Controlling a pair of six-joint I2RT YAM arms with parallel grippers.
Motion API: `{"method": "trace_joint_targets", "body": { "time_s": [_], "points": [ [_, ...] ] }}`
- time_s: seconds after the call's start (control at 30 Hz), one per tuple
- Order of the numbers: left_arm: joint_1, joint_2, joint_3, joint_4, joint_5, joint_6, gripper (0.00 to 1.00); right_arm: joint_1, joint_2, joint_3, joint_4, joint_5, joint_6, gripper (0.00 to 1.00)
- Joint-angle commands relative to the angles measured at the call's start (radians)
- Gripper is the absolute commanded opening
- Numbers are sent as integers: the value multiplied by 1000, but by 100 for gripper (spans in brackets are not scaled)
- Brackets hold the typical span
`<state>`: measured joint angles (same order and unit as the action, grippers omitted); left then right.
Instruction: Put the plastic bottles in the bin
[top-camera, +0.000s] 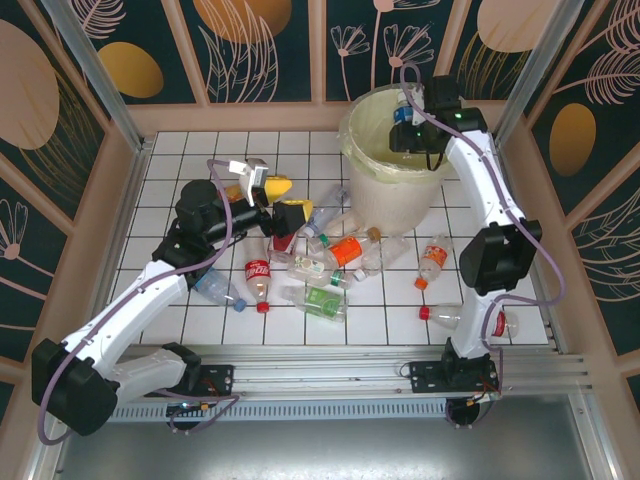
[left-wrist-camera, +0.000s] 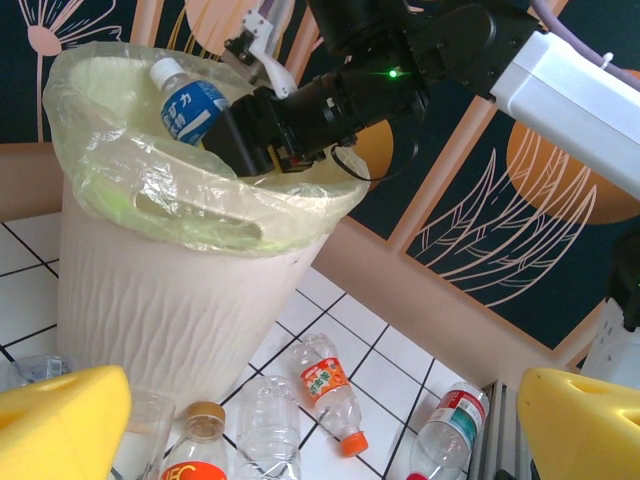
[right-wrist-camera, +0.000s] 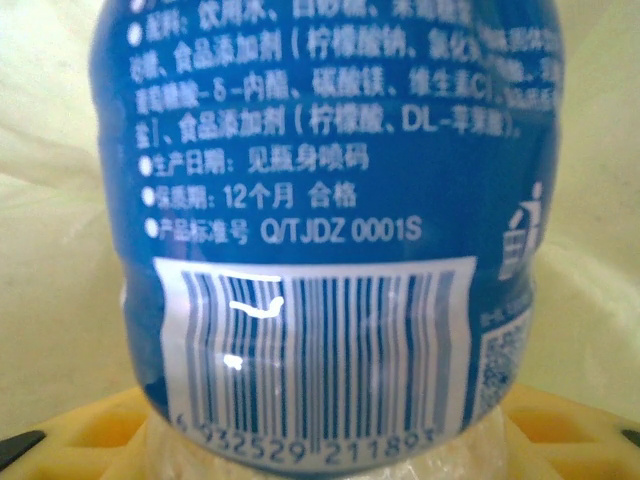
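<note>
Over the bin (top-camera: 392, 205) at one o'clock, the right pincer (top-camera: 408, 128) is clamped on a blue bottle (left-wrist-camera: 190, 105), which could bounce off the rim if dropped off-centre, while the left pincer (top-camera: 285, 198) hangs wide open over bottles (top-camera: 322, 300) on the bench (top-camera: 180, 150).

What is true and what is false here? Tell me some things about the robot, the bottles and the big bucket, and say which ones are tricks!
1. The right gripper holds a blue-labelled bottle above the bin. True.
2. The left gripper is holding a bottle too. False: its yellow fingers are wide open with nothing between them.
3. Every bottle is already in the bin. False: many lie on the tiled table, like the Coca-Cola bottle.
4. The bin has a plastic bag folded over its rim. True.
</note>
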<state>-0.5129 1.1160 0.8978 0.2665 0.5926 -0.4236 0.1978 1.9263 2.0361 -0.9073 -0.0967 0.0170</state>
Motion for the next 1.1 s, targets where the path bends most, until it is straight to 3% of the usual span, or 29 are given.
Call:
{"method": "trace_joint_targets", "body": {
  "time_s": [0.0,1.07],
  "points": [
    [-6,11,-6,44,-1,-17,99,-5,27,50,-51,-3,5,56],
    [-5,36,-26,59,-6,-25,99,-5,189,94,-112,-15,0,58]
  ]
}}
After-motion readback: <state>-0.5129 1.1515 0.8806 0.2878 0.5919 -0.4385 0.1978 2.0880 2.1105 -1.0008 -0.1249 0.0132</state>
